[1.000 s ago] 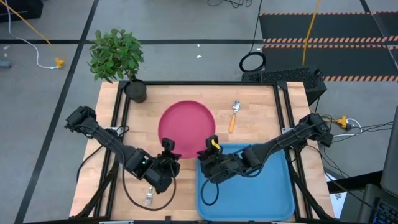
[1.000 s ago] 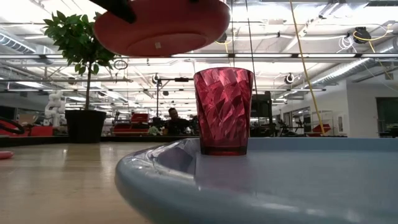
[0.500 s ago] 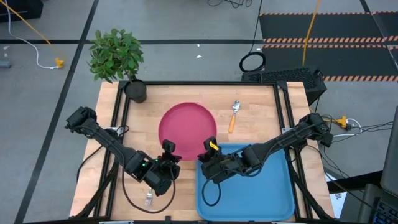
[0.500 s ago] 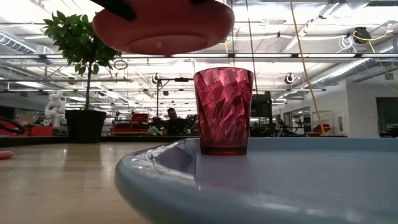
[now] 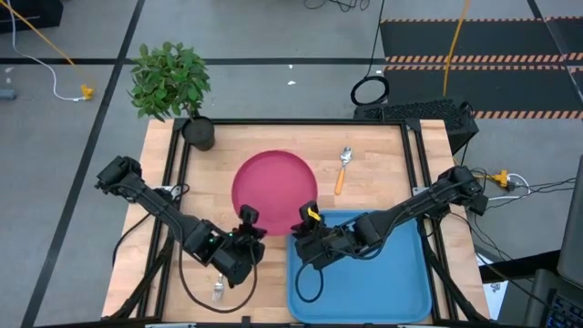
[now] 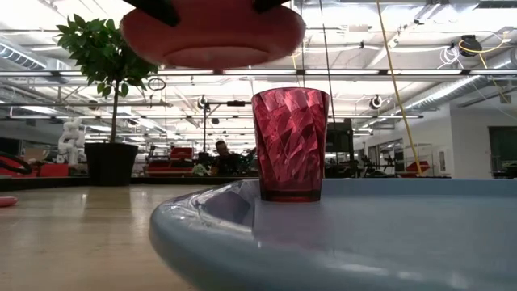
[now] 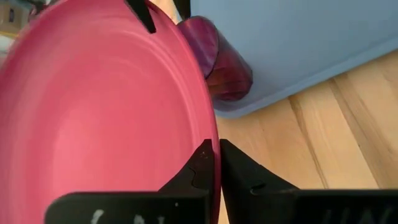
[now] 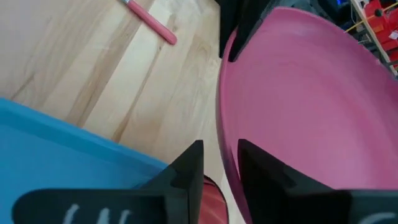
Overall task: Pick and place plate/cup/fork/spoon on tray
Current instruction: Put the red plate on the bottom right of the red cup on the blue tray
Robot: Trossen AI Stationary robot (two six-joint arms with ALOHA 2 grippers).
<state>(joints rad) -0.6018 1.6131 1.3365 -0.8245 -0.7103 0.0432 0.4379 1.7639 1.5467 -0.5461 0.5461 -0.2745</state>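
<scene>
On the left, the left tool (image 5: 247, 221) pinches the near-left rim of the plate (image 5: 274, 189); its wrist view shows the two dark fingers (image 7: 202, 167) pressed onto the thin edge from both faces. The plate reads as a stiff, light plastic disc, wide and smooth, so the rim is the only place to take hold, and a narrow pinch there could let it swing or slip. Two holds on separate parts of the rim look like the safer way to carry it level.

In the low view the plate (image 6: 212, 31) hangs clear above the desk (image 5: 383, 169), higher than the cup (image 6: 290, 144). The cup stands upright on the tray (image 5: 364, 273), near its far-left corner, and is partly hidden under the arms from above.

To the right, the right tool (image 5: 309, 222) is at the plate's near-right rim, fingers (image 8: 186, 167) still partly open around the edge, just over the tray's corner. So the plate sits between the two tools, mostly over bare wood and just beside the tray.

The fork (image 5: 219, 288) lies on the desk near the front edge, below the left tool. The spoon (image 5: 342, 169) lies on the desk beyond the tray, right of the plate, apart from both tools.
</scene>
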